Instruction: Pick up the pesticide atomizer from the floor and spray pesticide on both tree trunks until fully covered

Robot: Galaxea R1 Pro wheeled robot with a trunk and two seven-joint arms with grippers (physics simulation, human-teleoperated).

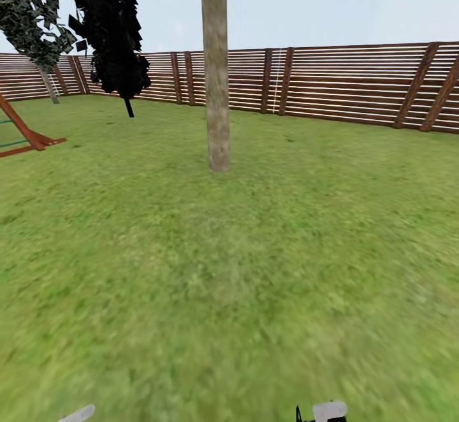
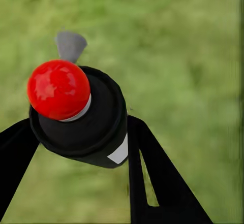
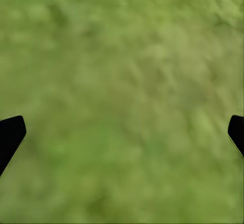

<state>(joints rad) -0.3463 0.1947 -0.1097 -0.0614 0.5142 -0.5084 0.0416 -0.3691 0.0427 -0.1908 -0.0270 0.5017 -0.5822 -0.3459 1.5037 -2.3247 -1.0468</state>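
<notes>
The trunk (image 1: 216,68) at twelve o'clock runs off the head view's top edge, crown unseen. At nine o'clock a red-brown frame (image 1: 25,130) is cut by the side edge. In the left wrist view the atomizer (image 2: 81,113) hides part of the left gripper (image 2: 76,142), whose fingers (image 2: 157,176) run out of frame. The right gripper (image 3: 122,132) shows just two fingertips (image 3: 10,132) at the borders over blurred grass (image 3: 127,71).

Slatted wooden fence (image 1: 344,84) behind grass (image 1: 255,269) (black conifer (image 1: 108,27) leftward)
</notes>
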